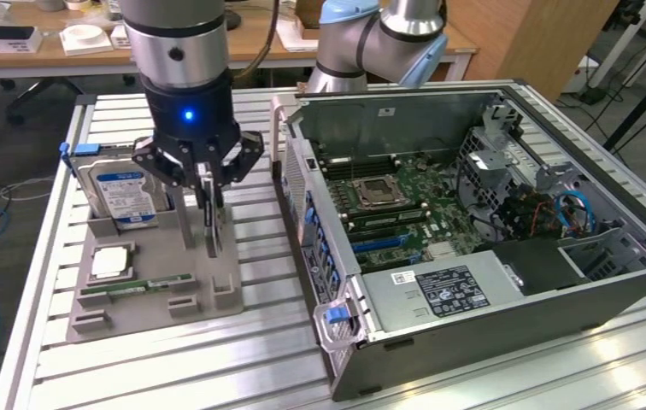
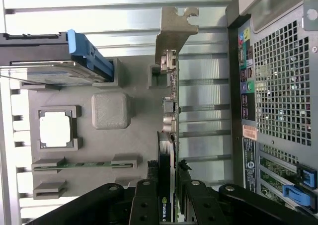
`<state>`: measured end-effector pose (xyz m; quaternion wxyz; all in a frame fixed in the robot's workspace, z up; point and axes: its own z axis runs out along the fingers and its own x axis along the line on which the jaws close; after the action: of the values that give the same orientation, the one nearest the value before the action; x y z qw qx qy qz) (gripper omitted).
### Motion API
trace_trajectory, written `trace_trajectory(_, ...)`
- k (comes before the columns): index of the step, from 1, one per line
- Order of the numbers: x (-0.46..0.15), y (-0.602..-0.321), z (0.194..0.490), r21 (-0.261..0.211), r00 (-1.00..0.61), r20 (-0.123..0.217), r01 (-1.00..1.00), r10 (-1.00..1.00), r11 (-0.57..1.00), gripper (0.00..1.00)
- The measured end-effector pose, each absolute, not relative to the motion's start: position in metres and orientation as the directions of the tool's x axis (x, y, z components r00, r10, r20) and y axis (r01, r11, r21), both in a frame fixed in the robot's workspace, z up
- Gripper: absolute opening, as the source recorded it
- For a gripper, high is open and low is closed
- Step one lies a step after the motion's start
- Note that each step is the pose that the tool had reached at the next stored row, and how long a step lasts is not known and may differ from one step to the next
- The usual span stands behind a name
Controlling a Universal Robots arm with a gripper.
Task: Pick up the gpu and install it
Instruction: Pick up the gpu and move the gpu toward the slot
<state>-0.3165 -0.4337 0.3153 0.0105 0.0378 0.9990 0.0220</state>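
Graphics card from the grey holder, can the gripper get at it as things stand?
Yes. The gripper is right down at the graphics card, which it already holds; the hard drive and computer case stand clear to either side.

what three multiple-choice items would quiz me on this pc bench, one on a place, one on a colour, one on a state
1. Where is the silver hard drive with a blue-white label?
A) upright in the grey plastic holder
B) lying on a chair
C) hanging from a cable

2. What colour is the small light on the black wrist?
A) red
B) blue
C) green

3. What is the pincer doing?
A) spread wide in mid-air
B) gripping a screwdriver
C) closed on the thin dark green card with a silvery end bracket

Answers: 1 A, it stands on edge in a holder slot. 2 B, it glows blue. 3 C, it clamps both faces of the card.
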Motion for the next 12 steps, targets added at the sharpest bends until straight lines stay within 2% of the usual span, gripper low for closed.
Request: trace_trajectory(12, -0.317, -0.434, 0.355, 0.045, -0.997, -0.019, 0.075, 0.076, 0.996, 0.26)
